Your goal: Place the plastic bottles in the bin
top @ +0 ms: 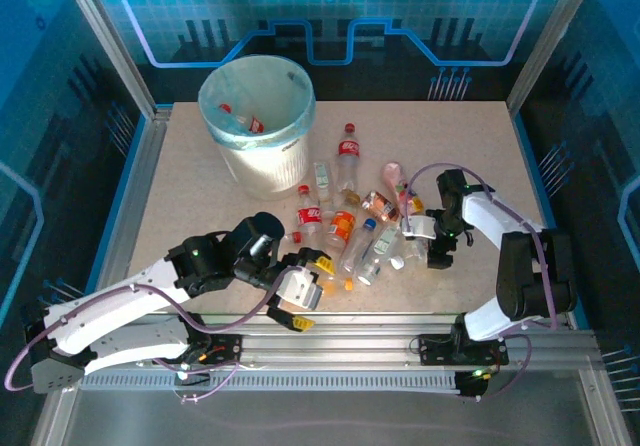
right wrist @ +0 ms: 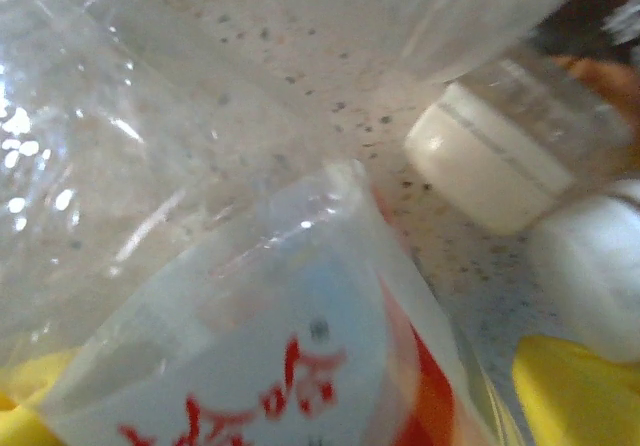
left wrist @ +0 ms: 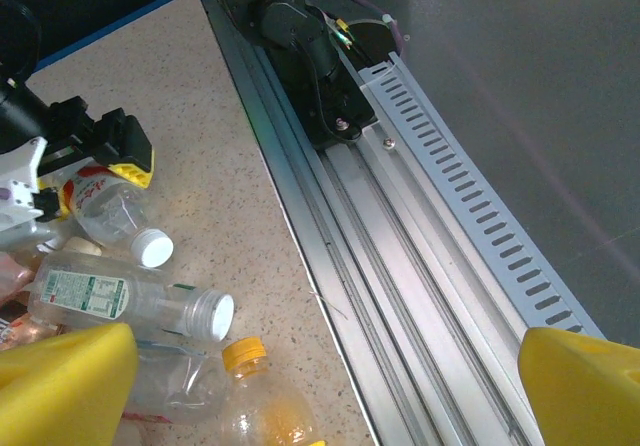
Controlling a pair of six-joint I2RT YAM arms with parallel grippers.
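right tool (top: 436,249): straddling red-labelled bottle (right wrist: 290,366), cannot tell if clamped. left tool (top: 305,289): spread wide, empty, nearer the bin (top: 255,171) at far left.

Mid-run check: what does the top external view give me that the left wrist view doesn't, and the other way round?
Top external: the bin at the far left of the table, a red-labelled bottle inside it, and a red-capped bottle beside it. Left wrist: close up, the left gripper with its yellow fingers spread and nothing between them, and a clear bottle with a green-printed label. Both: the bottle pile and the right gripper at a bottle in it.
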